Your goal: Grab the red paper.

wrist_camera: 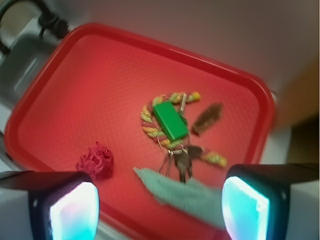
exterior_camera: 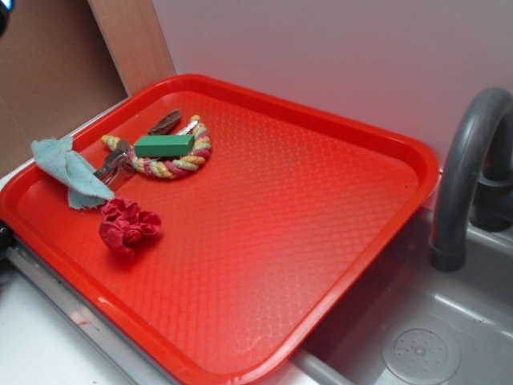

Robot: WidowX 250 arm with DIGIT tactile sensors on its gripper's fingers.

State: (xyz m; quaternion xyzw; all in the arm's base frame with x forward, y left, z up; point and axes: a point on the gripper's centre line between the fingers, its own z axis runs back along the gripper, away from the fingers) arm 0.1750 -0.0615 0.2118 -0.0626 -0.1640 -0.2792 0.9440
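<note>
The red paper [exterior_camera: 127, 225] lies crumpled on the red tray [exterior_camera: 321, 265], near its nine o'clock edge in the exterior view, at about half past four from the light blue cloth [exterior_camera: 68, 170]. The gripper [wrist_camera: 159, 206] hangs spread above, though the wrist view is blurred.

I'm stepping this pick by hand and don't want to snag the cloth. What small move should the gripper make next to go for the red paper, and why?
Probably shift sideways toward the red paper before descending. In the wrist view the open gripper sits high above the tray's near edge, centred over the light blue cloth, while the paper lies off toward one finger, apart from the cloth and keys.
</note>
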